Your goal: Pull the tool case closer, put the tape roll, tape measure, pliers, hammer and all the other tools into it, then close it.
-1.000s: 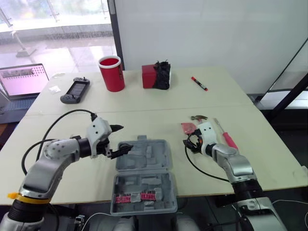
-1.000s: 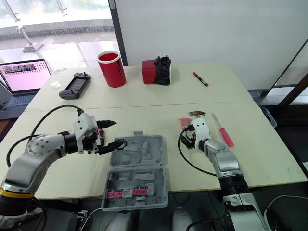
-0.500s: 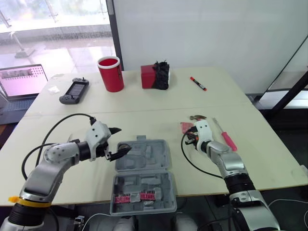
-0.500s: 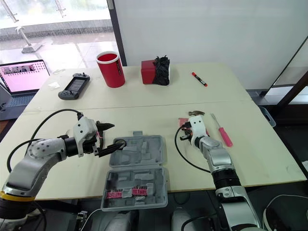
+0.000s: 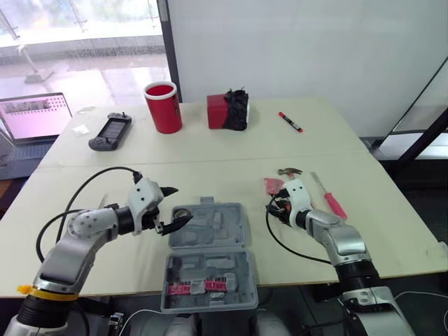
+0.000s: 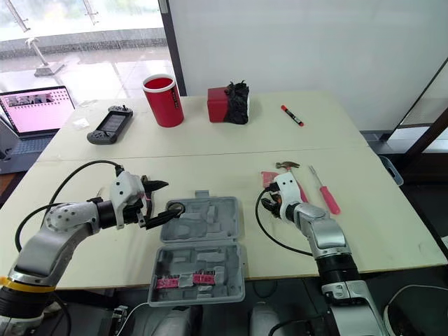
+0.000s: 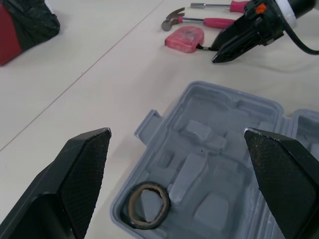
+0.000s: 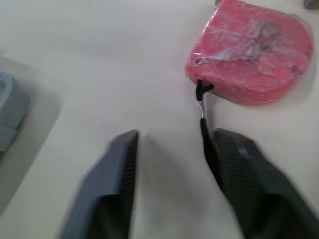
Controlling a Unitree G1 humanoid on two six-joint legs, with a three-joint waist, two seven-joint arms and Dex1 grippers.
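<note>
Here, with the tape roll (image 7: 148, 224) lodged in the open tool case (image 5: 217, 227) at the tabletop's (image 5: 231, 178) front edge, under the wide-open, empty left gripper (image 5: 179, 204), packing likely turns to the tape measure (image 8: 251, 57), just beyond the parted, empty right gripper (image 8: 172, 144), across bare tabletop.

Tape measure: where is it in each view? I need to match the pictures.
Left eye view: tape measure right of centre, beside the hammer.
Right eye view: tape measure, same place.
Left wrist view: tape measure on the table beyond the tool case.
Right wrist view: tape measure close ahead, strap trailing nearer.
Shared landmark: the grey tool case.
</note>
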